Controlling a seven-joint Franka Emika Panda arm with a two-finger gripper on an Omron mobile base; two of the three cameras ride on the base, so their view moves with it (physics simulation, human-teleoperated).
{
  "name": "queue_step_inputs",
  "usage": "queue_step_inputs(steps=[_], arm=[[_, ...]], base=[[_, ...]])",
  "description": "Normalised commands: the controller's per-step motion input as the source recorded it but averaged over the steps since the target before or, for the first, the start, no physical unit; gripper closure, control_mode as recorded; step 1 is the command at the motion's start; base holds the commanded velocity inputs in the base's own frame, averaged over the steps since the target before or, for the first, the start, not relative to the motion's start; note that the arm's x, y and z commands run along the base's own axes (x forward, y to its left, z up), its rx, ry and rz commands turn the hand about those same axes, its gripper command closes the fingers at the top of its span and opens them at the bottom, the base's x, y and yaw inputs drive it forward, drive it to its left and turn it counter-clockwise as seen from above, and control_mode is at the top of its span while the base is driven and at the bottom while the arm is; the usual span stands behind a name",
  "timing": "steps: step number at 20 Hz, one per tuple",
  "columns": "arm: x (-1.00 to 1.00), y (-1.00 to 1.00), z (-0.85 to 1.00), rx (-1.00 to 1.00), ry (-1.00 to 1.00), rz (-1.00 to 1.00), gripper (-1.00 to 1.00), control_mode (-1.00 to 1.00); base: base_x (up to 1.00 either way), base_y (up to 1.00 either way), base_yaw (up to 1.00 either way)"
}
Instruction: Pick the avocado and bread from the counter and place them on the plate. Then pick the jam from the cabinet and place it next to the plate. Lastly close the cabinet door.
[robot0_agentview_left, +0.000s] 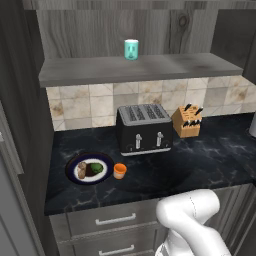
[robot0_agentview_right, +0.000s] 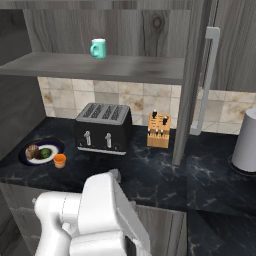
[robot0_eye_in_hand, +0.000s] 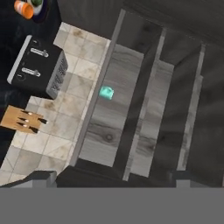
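Navy-rimmed plate (robot0_agentview_left: 73, 163) holding bread (robot0_agentview_left: 82, 169) and avocado (robot0_agentview_left: 97, 168), jam (robot0_agentview_left: 119, 171) beside it, tool's jaws spread wide, empty

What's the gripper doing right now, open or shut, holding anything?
Gripper: open, holding nothing; it faces the cabinet shelf.

Kitchen: toaster (robot0_agentview_left: 144, 129), knife block (robot0_agentview_left: 186, 121), tiled backsplash (robot0_agentview_left: 90, 104), marble counter (robot0_agentview_left: 200, 160).
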Motion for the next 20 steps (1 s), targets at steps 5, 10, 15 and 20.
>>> queue_step_inputs(steps=[5,10,15,20], arm=[[0.46,-0.22,-0.28,0.10,0.00,0.00,-1.00,-1.00],[0.43,-0.22,-0.26,0.10,-0.01,0.00,-1.00,-1.00],[0.41,-0.23,-0.31,0.08,-0.03,0.00,-1.00,-1.00],[0.38,-0.29,-0.27,0.09,-0.05,0.00,-1.00,-1.00]], base=[[0.00,0.00,0.00],[0.00,0.00,0.00],[0.00,0.00,0.00],[0.00,0.00,0.00]])
